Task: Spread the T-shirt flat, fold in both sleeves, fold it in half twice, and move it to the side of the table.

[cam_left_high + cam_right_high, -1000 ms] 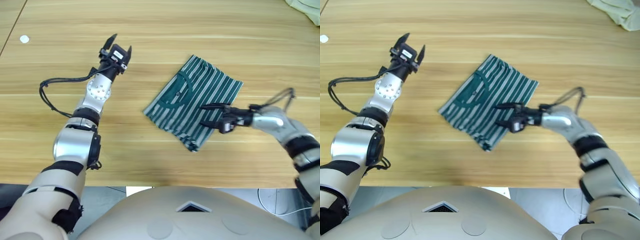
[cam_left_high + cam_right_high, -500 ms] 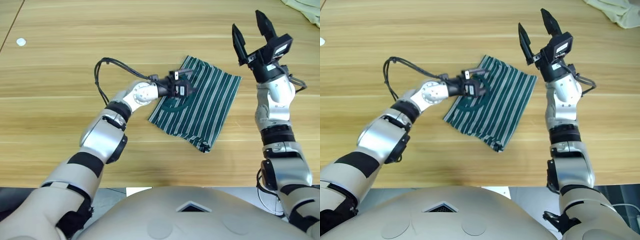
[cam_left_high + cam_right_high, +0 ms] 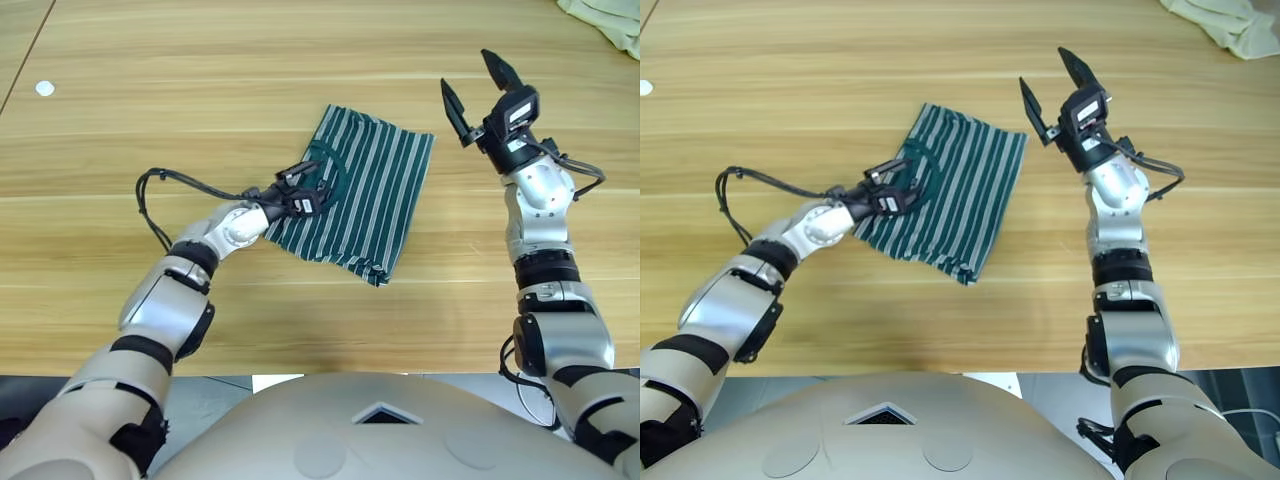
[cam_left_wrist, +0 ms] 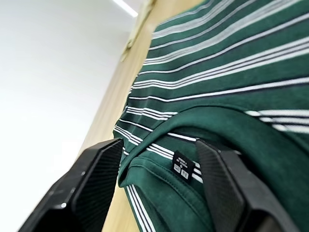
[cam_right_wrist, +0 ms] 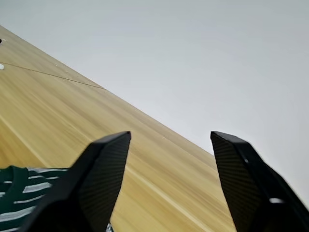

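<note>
The green T-shirt [image 3: 375, 190] with white stripes lies folded into a small rectangle in the middle of the wooden table [image 3: 200, 60]. My left gripper [image 3: 312, 192] rests low on its left edge at the collar. In the left wrist view the left gripper [image 4: 159, 143] is open, its fingers [image 4: 96, 188] straddling the dark green collar band of the T-shirt [image 4: 217, 72]. My right gripper [image 3: 470, 75] is raised above the table to the right of the shirt, open and holding nothing. The right wrist view shows the right gripper [image 5: 170, 135] over bare wood.
A pale crumpled cloth [image 3: 605, 18] lies at the far right corner of the table. A small white dot [image 3: 45, 88] sits far left. The table's near edge [image 3: 300, 370] runs just in front of me. Bare wood surrounds the shirt.
The left gripper came down from the far left onto the shirt's collar. The right gripper left the shirt and rose. In the last half second the shirt slid leftward and slightly away from me.
</note>
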